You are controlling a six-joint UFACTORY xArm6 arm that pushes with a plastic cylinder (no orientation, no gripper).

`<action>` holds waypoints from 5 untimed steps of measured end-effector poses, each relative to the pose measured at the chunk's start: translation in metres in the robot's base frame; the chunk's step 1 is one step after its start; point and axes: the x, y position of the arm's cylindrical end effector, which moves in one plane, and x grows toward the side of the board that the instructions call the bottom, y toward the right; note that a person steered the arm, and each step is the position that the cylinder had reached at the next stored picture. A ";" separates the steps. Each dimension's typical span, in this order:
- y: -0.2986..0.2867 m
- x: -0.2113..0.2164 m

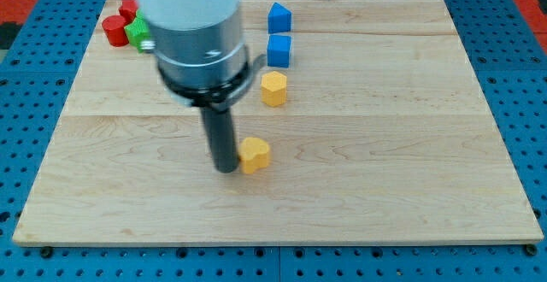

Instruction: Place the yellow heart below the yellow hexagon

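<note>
The yellow heart (255,155) lies near the middle of the wooden board (385,145). The yellow hexagon (273,88) stands above it and slightly to the view's right. My tip (226,167) rests on the board right against the heart's left side. The arm's white and grey body (197,34) fills the upper left middle of the view and hides part of the board behind it.
Two blue blocks stand above the hexagon: a cube (279,50) and a pointed one (279,17). At the board's top left corner sit a red cylinder (114,30), another red block (129,9) and a green block (138,34), partly hidden by the arm.
</note>
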 end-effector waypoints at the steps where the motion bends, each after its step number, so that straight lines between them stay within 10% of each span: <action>1: 0.007 0.003; 5: 0.021 -0.038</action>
